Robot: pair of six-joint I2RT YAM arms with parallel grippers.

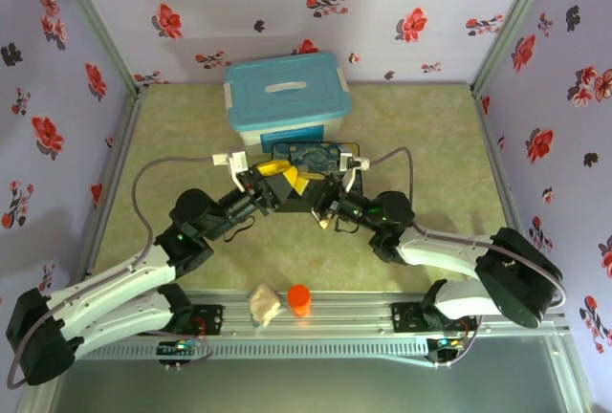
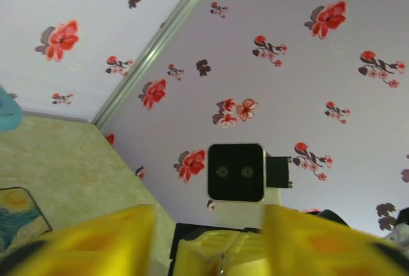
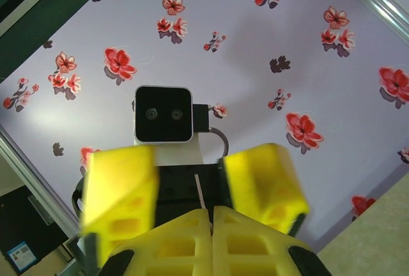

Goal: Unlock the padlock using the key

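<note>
Yellow right gripper point(image 3: 211, 220) is pinching what we are taking for the key point(image 3: 199, 193); left gripper point(image 2: 209, 225) is standing spread. Shallowly held, it could be pivoting loose.

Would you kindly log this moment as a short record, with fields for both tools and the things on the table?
left tool: open, facing the right tool
right tool: shut on a thin sliver, apparently the key
painted box: just beyond the two tools
blue-lidded bin: behind the painted box, lid on
orange cylinder: upright at the near edge
beige lump: beside the orange cylinder, on its left in the top view
</note>
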